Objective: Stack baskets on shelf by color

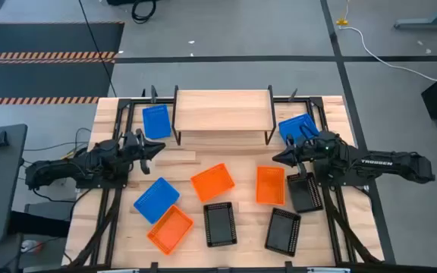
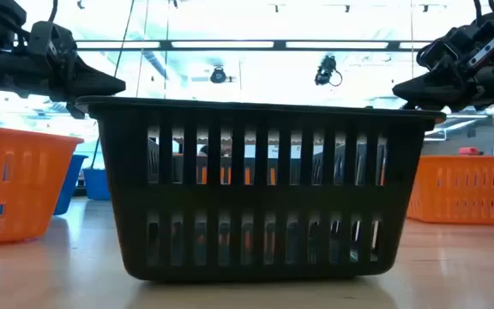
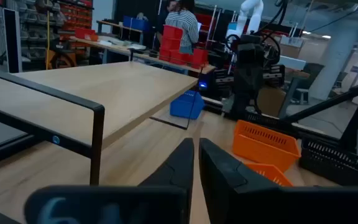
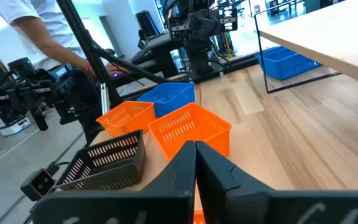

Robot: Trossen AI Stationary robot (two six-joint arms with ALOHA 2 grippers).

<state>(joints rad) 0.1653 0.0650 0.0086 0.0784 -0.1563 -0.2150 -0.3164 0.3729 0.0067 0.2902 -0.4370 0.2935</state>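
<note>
1. Standing bare at the table's 12 o'clock edge, the shelf [image 1: 222, 108] is carrying no baskets.
2. Lying around it on the table [image 1: 203, 163] are nine baskets: one blue basket [image 1: 155, 120] is sitting just beside the shelf's 9 o'clock end, another blue one [image 1: 295, 125] at its 3 o'clock end, partly under the right arm.
3. Resting toward 6 o'clock of the shelf are two orange baskets [image 1: 212, 182], with a third orange [image 1: 170, 229] and the third blue [image 1: 156, 199] lying at about 7 o'clock.
4. Sitting along the 5 o'clock side are three black baskets [image 1: 220, 224].
5. Hovering at 9 o'clock, the left gripper [image 1: 156, 149] is pressing its fingers together on nothing.
6. Hanging at 3 o'clock, the right gripper [image 1: 278, 158] is likewise clenched and empty.
</note>
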